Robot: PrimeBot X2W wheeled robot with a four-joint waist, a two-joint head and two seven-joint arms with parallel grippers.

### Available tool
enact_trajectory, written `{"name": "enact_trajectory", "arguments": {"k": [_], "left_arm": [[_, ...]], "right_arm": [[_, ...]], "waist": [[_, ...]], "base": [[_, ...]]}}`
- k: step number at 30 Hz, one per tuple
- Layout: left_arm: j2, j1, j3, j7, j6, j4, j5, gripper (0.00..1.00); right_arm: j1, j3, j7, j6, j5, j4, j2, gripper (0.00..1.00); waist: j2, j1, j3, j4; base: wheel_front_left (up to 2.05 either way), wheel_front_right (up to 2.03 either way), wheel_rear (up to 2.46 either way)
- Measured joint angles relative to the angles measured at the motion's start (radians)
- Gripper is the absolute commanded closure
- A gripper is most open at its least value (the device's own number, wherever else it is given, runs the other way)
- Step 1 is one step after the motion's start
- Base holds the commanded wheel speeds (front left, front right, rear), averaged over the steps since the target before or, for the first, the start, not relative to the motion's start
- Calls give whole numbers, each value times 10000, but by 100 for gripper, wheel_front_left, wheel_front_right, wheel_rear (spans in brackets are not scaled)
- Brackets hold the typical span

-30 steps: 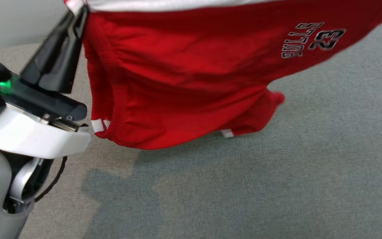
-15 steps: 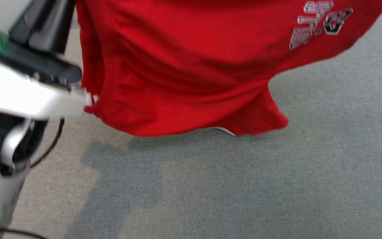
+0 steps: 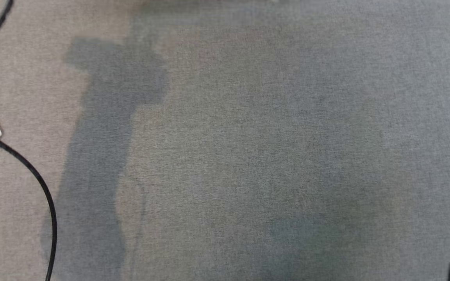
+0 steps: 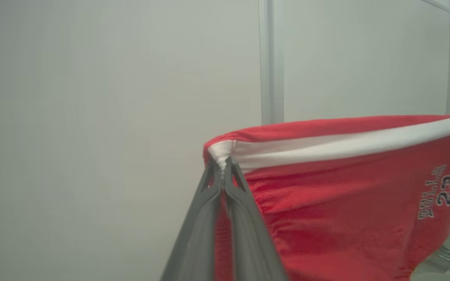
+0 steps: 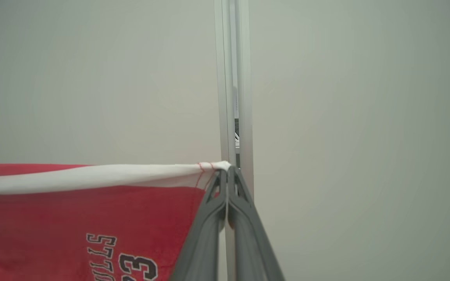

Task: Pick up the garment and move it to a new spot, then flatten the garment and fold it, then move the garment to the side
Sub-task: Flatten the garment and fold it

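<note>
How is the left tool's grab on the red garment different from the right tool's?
The left tool pinches the white band far from the BULLS 23 print; the right tool pinches it near the print. At the left tool the band is bunched; at the right tool it shows red stitches. Both are shut on the garment, stretching it taut.

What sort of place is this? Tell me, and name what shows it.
Probably an indoor lab or test room: plain pale wall panels joined by a metal post, a grey fabric-covered surface, and loose black cable.
</note>
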Motion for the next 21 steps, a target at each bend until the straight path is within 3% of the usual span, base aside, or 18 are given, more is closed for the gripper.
{"name": "enact_trajectory", "arguments": {"k": [5,11,17,21], "left_arm": [[-245,-1077,-98,-1024,-316,2274,146,100],[-623,-1058,-313,-1739,-614,3985,-88,100],[-1204,1178,-602,-2065,-731,4343,-543,100],[-1452,3179,-512,-2084,-746,3122,-462,100]], "right_arm": [[-1215,533,-1250,0,-21,2259,598,100],[-1439,1214,-1753,0,431,4140,767,100],[461,2123,-2219,0,1400,4677,560,100],[2367,2748,-2575,-4,2155,4397,307,100]], "waist": [[0,0,208,-231],[0,0,505,-226],[0,0,625,-46],[0,0,456,33]], "base": [[0,0,0],[0,0,0],[0,0,0],[0,0,0]]}}
